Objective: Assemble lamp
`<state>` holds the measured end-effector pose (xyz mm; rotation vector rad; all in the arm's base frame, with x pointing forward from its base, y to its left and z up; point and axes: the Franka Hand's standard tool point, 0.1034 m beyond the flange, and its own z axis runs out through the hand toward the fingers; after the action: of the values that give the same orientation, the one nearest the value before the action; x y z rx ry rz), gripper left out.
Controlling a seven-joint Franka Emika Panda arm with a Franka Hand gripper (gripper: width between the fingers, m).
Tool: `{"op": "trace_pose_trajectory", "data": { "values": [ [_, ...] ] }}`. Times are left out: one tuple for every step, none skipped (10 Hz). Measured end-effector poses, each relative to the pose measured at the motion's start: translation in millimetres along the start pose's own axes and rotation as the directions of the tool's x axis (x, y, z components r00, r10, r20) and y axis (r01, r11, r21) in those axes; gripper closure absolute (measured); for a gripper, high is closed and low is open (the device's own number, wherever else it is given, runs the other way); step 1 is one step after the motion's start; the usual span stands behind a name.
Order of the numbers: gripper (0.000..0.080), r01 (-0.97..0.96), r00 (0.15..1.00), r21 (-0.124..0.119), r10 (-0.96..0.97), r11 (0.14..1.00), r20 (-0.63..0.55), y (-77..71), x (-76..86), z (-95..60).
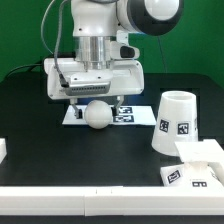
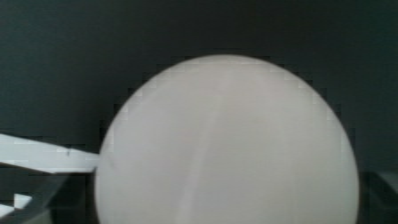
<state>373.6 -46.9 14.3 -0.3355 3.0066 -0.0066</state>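
A round white plastic bulb sits directly under the robot arm's gripper, its sides against the dark fingertips, in front of the flat white marker board that lies on the black worktop. The gripper is clenched on the bulb: the fingers are on either side of it in the exterior view, and they do not show in the wrist view. There the bulb's smooth egg-shaped surface fills most of the picture against the dark worktop, with a pale flat band beside it that is too blurred to identify. Whether the bulb rests on the worktop or hangs just above it is unclear. Towards the exterior view's right, well apart from the bulb, the large tapered white shade stands upright with a black-and-white tag on its side. Just beside the shade, nearer the camera, lies the stepped square white base, also tagged, close to the white strip edging the worktop.
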Motion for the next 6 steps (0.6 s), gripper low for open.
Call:
{"op": "trace_pose_trajectory", "data": {
  "values": [
    [0.0113, 0.016, 1.0, 0.0, -0.016, 1.0, -0.002, -0.1, 0.8, 0.6],
    [0.0103, 0.056, 0.998, 0.0, -0.056, 0.998, -0.002, -0.2, 1.1, 0.6],
    [0.0103, 0.087, 0.996, 0.005, -0.087, 0.996, 0.005, -1.0, 1.9, -3.9],
    [0.0103, 0.167, 0.986, 0.008, -0.167, 0.986, 0.021, -0.5, 1.4, -13.3],
    [0.0101, 0.247, 0.968, 0.012, -0.247, 0.969, 0.034, 0.3, 1.0, -21.1],
    [0.0101, 0.307, 0.95, 0.016, -0.308, 0.951, 0.045, 1.7, 0.3, -27.0]
  ]
}}
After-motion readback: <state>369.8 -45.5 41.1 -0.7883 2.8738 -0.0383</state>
